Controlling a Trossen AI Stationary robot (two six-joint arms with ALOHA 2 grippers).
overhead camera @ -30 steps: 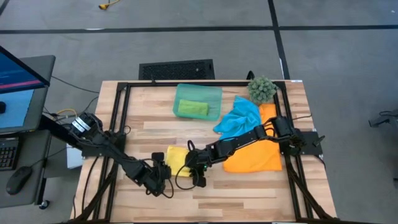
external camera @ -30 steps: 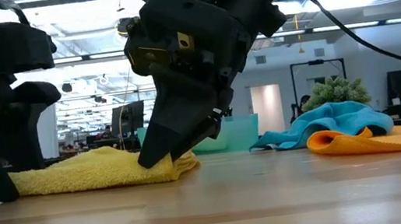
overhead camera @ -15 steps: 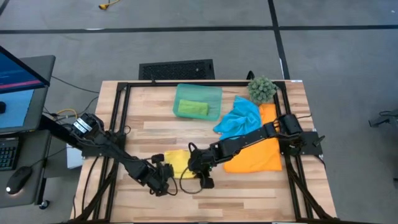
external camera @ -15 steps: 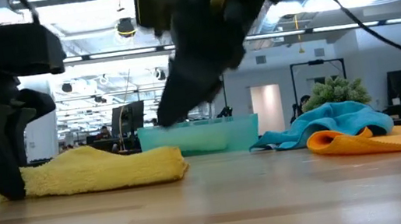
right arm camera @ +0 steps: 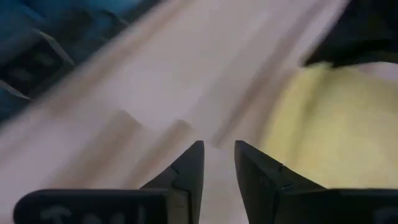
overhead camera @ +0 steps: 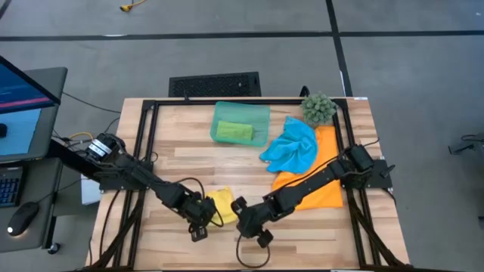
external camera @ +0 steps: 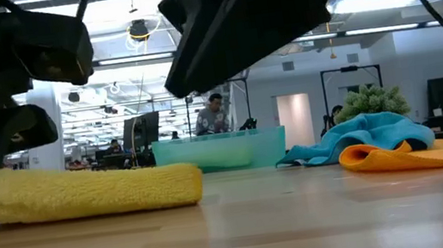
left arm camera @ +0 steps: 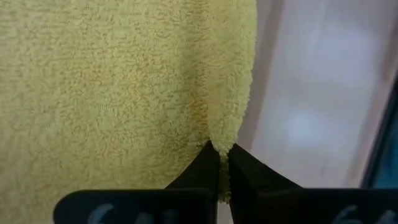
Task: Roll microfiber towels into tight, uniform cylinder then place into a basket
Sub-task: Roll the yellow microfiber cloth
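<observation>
A yellow towel [overhead camera: 221, 205], folded into a flat pad, lies near the table's front edge. My left gripper [overhead camera: 201, 221] stands at its left end and is shut on it. My right gripper [overhead camera: 255, 230] hovers open just right of the towel, above the bare wood, with nothing between its fingers [right arm camera: 189, 163]. At the back the teal basket [overhead camera: 259, 113] rests on the table, a rolled green towel [overhead camera: 234, 131] lying inside it. A crumpled blue towel [overhead camera: 291, 145] and a mostly flat orange towel [overhead camera: 324, 190] lie at the right. My left gripper pinches a rounded edge of the yellow towel [left arm camera: 219, 134] between its two fingertips; one layer or several, I cannot tell. The fingers come from above, slanting down from the table's left. The rest of the towel [external camera: 92, 192] lies on the table.
A spiky green plant ball [overhead camera: 318, 108] stands at the far right corner. A black frame [overhead camera: 147, 143] runs round the tabletop. Bare wood lies along the near edge [overhead camera: 318, 242]. A monitor and desk stand beyond the left edge.
My right gripper has left the yellow towel, rising and drawing back toward the near edge while rolling at the wrist. My left gripper has moved in against the towel's left end and risen a little. The towel has shifted slightly toward the near edge, its left end raised.
</observation>
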